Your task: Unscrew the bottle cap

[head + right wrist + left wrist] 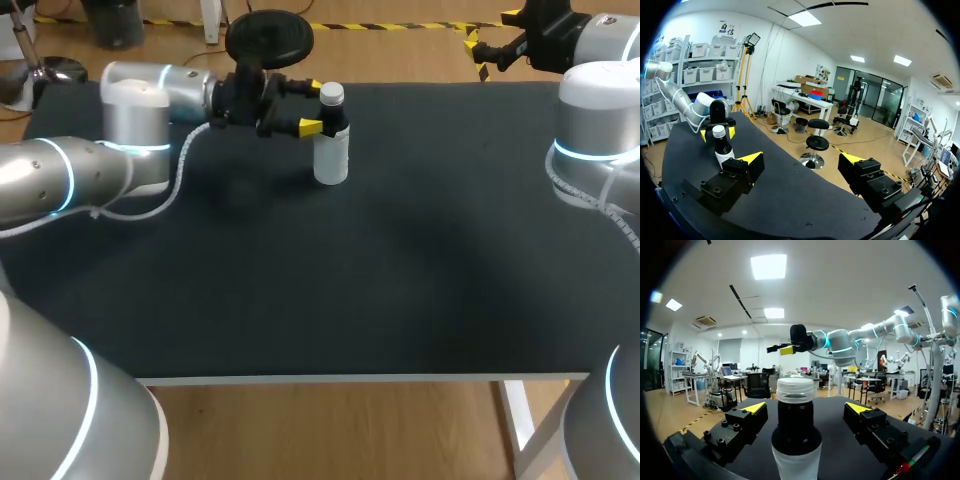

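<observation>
Bottle (331, 150) is seen upright on the black table (380, 290), standing between the two fingers of the left pincer (311, 108). The yellow tips are placed level with its dark neck, and the white cap (332, 94) is found just above them. In the left wrist view a gap is shown on either side of the bottle (796, 440), so the left pincer (806, 409) is seen released, with neither finger laid against the neck or the cap (796, 390). The right pincer (492, 42) is placed well apart from the bottle, out by the table's far edge. Its fingers are spread wide and nothing is gripped between them (802, 160). From that pincer the bottle (722, 150) is seen far ahead, beyond one finger.
</observation>
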Controlling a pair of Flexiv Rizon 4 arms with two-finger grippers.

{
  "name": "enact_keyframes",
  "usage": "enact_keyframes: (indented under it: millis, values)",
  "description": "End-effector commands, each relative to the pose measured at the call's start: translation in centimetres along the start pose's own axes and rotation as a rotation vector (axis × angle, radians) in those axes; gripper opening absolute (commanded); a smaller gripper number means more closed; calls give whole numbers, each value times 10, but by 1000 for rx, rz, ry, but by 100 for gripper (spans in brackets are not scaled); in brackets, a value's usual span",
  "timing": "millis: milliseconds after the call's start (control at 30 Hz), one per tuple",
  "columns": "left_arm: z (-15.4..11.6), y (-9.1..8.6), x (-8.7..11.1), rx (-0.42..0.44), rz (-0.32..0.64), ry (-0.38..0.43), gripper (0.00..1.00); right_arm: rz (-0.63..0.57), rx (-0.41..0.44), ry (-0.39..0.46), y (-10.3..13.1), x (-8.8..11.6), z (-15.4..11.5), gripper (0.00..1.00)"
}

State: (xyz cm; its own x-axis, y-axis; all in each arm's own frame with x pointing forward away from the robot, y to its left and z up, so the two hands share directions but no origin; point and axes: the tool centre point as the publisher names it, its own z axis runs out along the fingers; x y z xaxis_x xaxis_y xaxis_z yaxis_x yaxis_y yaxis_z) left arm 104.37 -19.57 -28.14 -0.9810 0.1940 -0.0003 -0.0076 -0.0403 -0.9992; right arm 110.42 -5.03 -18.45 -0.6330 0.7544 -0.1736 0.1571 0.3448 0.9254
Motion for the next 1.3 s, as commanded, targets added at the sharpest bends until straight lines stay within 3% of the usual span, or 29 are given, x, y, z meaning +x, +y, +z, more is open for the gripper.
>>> enact_keyframes:
  millis: [33, 1067, 1167, 1233, 1300]
  values:
    - [4, 5, -10, 8, -3, 44, 100, 0, 0, 0, 0, 0, 0, 100]
    - [24, 6, -8, 9, -8, 107, 100, 0, 0, 0, 0, 0, 0, 100]
    - [24, 5, -9, 9, -5, 111, 52, 0, 0, 0, 0, 0, 0, 100]
    - [24, 5, -9, 7, -5, 114, 42, 0, 0, 0, 0, 0, 0, 100]
    - [24, 5, -9, 5, -5, 116, 19, 0, 0, 0, 0, 0, 0, 100]
